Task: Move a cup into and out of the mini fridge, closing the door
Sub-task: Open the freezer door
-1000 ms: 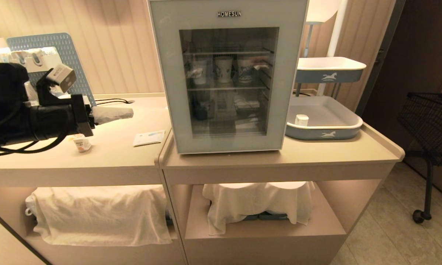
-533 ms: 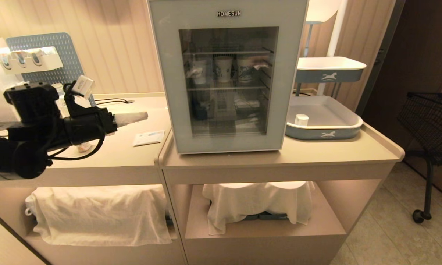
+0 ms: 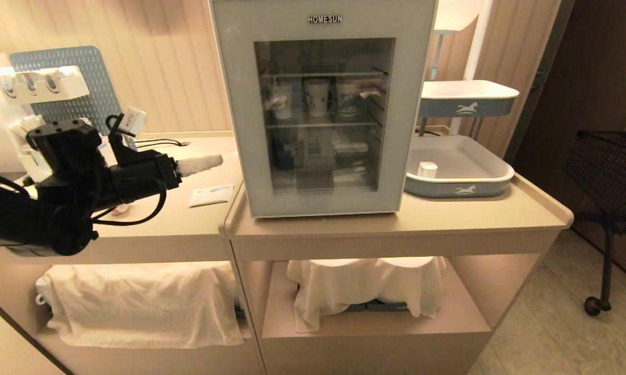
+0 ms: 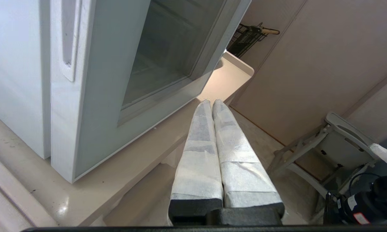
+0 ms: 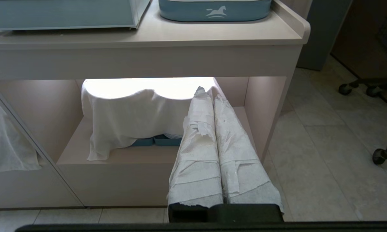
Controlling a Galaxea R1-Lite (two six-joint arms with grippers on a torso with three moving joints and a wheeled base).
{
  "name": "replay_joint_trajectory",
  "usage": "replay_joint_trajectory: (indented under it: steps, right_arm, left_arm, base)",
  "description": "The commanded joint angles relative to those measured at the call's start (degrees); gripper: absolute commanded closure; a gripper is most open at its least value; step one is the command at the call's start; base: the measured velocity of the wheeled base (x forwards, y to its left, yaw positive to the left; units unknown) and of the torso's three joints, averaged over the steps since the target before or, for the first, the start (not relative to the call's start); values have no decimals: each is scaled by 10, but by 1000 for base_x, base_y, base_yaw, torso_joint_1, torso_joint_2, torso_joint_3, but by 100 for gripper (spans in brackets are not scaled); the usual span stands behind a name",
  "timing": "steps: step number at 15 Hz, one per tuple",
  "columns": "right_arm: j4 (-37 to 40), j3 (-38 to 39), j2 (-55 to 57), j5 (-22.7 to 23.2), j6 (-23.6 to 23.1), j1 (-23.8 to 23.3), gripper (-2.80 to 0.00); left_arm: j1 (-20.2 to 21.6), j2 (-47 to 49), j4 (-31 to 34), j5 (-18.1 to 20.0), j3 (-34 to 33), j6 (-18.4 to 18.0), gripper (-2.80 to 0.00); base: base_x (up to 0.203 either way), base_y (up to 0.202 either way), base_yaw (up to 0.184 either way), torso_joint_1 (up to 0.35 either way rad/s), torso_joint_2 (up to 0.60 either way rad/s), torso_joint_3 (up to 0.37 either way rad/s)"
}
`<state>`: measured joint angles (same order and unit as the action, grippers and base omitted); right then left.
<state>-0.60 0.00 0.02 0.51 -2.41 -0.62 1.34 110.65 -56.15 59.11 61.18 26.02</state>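
The mini fridge [image 3: 323, 205] stands on the right counter with its door [image 3: 237, 104] shut. My left gripper [image 3: 216, 159] is shut and empty. It points level at the fridge's left edge, a short way off it. In the left wrist view the gripper [image 4: 212, 102] sits beside the door [image 4: 106, 96], below its side handle recess [image 4: 68, 38]. The cup [image 3: 120, 210] stands on the left counter, and only a sliver of it shows under my left arm. My right gripper [image 5: 209, 93] hangs shut and empty, low in front of the under-counter shelf.
Paper cups [image 3: 317, 96] stand on the fridge's lower wire shelf. A paper packet [image 3: 210, 195] lies on the left counter. A blue tray [image 3: 464, 187] right of the fridge holds a small white pot [image 3: 426, 169]. A pegboard [image 3: 73, 83] stands back left and a wire cart [image 3: 610, 172] far right.
My left arm has swung right toward the fridge, its shut gripper ending close to the door's left edge. The arm now covers most of the cup. The right arm kept still.
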Motion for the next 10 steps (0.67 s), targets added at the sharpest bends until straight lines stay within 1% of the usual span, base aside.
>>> replay_joint_trajectory:
  steps: [1, 2, 3, 5, 7, 8, 10]
  right_arm:
    - [0, 5, -1, 0, 0, 0, 0]
    - [0, 5, -1, 0, 0, 0, 0]
    - [0, 5, -1, 0, 0, 0, 0]
    - [0, 5, -1, 0, 0, 0, 0]
    - [0, 5, -1, 0, 0, 0, 0]
    - [0, 5, -1, 0, 0, 0, 0]
    - [0, 5, -1, 0, 0, 0, 0]
  left_arm:
    - [-4, 23, -2, 1, 12, 5, 0]
    - [-12, 27, -3, -6, 14, 20, 0]
    - [-17, 34, -4, -16, 16, 22, 0]
    - [-22, 55, -8, -23, 29, 20, 0]
    - [-26, 67, -12, -27, 68, 14, 0]
    - [-26, 70, -13, -28, 90, 2, 0]
    - [-24, 76, -12, -28, 118, -42, 0]
  base:
    - [0, 0, 0, 0, 0, 0]
    - [0, 0, 0, 0, 0, 0]
    - [0, 0, 0, 0, 0, 0]
    - [0, 0, 0, 0, 0, 0]
    - [0, 0, 0, 0, 0, 0]
    - [0, 0, 0, 0, 0, 0]
    - [0, 0, 0, 0, 0, 0]
